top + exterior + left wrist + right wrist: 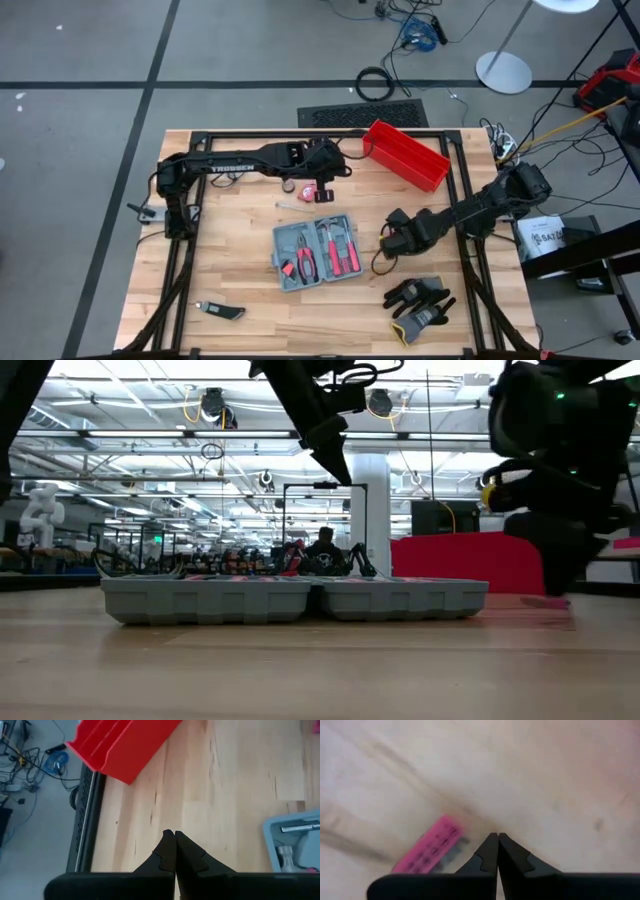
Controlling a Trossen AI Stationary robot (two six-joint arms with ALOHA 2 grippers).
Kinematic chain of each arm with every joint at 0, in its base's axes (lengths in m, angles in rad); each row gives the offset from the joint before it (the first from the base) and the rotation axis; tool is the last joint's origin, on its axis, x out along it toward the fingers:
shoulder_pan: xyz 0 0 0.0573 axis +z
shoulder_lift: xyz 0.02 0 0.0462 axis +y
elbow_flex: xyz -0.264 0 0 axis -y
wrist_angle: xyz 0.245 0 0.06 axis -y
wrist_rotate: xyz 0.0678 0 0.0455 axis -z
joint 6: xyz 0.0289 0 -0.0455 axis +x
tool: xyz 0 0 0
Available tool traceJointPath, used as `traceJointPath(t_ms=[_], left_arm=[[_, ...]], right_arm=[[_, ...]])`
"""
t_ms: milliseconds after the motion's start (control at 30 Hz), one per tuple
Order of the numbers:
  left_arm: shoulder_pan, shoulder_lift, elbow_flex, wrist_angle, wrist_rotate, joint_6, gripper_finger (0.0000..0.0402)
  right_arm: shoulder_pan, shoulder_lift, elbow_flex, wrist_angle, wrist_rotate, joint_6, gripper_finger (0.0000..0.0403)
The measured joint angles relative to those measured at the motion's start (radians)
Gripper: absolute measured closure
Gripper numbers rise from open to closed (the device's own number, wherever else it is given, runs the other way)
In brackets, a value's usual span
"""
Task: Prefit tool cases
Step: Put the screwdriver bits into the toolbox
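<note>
The grey tool case (315, 255) lies opened flat at the table's middle, both halves resting on the wood, with red-handled tools in its slots; the low view shows it side-on (300, 600). My left gripper (328, 183) hangs shut above the table on the case's far side, its tips (174, 833) clear of everything. My right gripper (388, 250) is shut and points steeply down just right of the case, low over the wood (558, 592). A small flat pink piece (427, 852) lies on the table beside its tips. My right gripper's shut tips (497, 837) stand at or just above the tabletop, next to the pink piece. I cannot tell whether they touch the wood or the piece.
A red open bin (405, 155) sits at the far right, also seen in the left wrist view (120, 745). Black gloves (420, 302) lie near the front right, a utility knife (220, 312) at the front left. Small items (305, 190) lie under the left arm.
</note>
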Motion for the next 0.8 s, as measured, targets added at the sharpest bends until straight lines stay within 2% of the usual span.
traceJointPath(t_ms=[200, 300, 433, 600, 733, 800], left_arm=[[0.025, -0.011, 0.000, -0.008, -0.004, 0.000, 0.0401], [0.038, -0.017, 0.000, -0.013, -0.011, 0.010, 0.0401], [0.061, -0.050, 0.000, -0.015, -0.071, 0.091, 0.0401], [0.107, -0.189, 0.000, 0.014, -0.095, 0.210, 0.0401], [0.158, -0.302, 0.000, 0.021, -0.087, 0.239, 0.0401], [0.185, -0.353, 0.000, 0.019, -0.050, 0.240, 0.0401]], right_arm=[[-0.133, -0.001, 0.000, 0.055, -0.008, -0.201, 0.0403], [-0.148, -0.008, 0.000, 0.058, -0.022, -0.252, 0.0403], [-0.153, -0.026, 0.007, 0.017, 0.003, -0.260, 0.0403], [-0.115, -0.131, 0.067, -0.112, 0.001, -0.213, 0.0403], [-0.084, -0.254, 0.099, -0.106, 0.003, -0.242, 0.0394], [-0.062, -0.306, 0.100, -0.105, 0.000, -0.257, 0.0381]])
